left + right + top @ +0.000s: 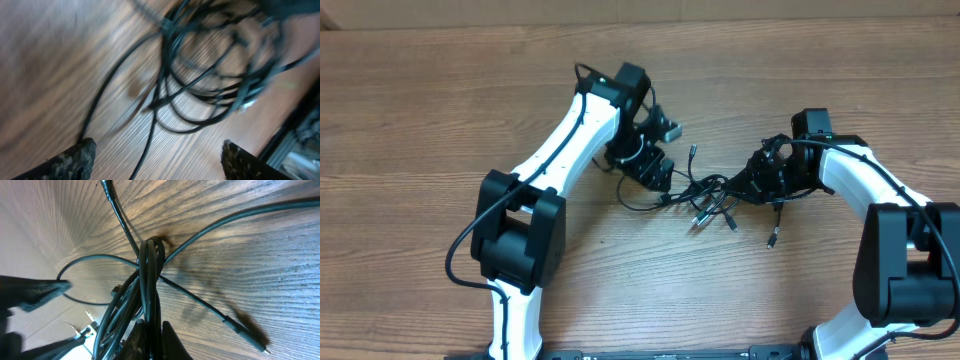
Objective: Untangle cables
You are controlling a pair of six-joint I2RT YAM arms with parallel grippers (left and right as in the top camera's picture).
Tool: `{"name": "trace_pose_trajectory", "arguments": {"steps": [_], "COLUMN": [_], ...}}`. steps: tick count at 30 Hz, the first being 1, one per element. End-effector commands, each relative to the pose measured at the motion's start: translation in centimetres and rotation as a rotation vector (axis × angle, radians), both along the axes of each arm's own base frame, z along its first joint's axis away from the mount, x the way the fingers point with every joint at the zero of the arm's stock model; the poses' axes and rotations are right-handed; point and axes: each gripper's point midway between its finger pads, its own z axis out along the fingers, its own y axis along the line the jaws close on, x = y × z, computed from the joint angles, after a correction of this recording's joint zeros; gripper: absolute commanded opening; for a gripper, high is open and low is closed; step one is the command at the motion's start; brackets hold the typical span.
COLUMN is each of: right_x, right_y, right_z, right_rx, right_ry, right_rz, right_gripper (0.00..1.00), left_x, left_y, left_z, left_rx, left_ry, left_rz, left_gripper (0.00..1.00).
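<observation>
The cables (705,197) lie in a knotted black heap on the wooden tabletop (420,100), between the two arms and slightly right of centre. The left end effector (655,172) sits just left of the heap with its fingers (75,159) spread wide apart; its blurred wrist view shows loops of cord ahead on the wood and one strand running down between the fingers, gripped by neither. The right end effector (752,182) is at the heap's right edge, its jaws clamped together on a bunch of several strands that run out from the grip and bend over in a tight fold. One loose plug end (772,240) lies on the near right side of the heap
</observation>
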Motion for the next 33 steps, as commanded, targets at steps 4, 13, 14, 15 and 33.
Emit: {"name": "trace_pose_trajectory", "arguments": {"steps": [4, 13, 14, 15, 33], "right_x": [0.6, 0.6, 0.6, 0.6, 0.1], "right_y": [0.0, 0.0, 0.0, 0.0, -0.5], "right_z": [0.4, 0.4, 0.4, 0.4, -0.1], "right_rx": [-0.010, -0.010, -0.010, -0.010, -0.050], "right_ry": [-0.028, -0.028, -0.027, -0.027, 0.001], "right_rz": [0.008, 0.009, 0.009, 0.008, 0.006], "right_gripper": [0.05, 0.06, 0.06, 0.06, 0.05], "left_x": [-1.0, -4.3, -4.5, -4.7, -0.8], "left_y": [-3.1, -6.7, -6.9, -7.2, -5.9], "left_z": [3.5, 2.0, 1.9, 1.7, -2.0], "left_rx": [-0.152, -0.156, -0.157, -0.157, -0.048], "left_ry": [-0.052, -0.077, -0.079, -0.082, -0.201], "left_rz": [-0.139, -0.300, -0.308, -0.317, -0.173], "left_gripper": [0.85, 0.84, 0.84, 0.84, 0.04]}}
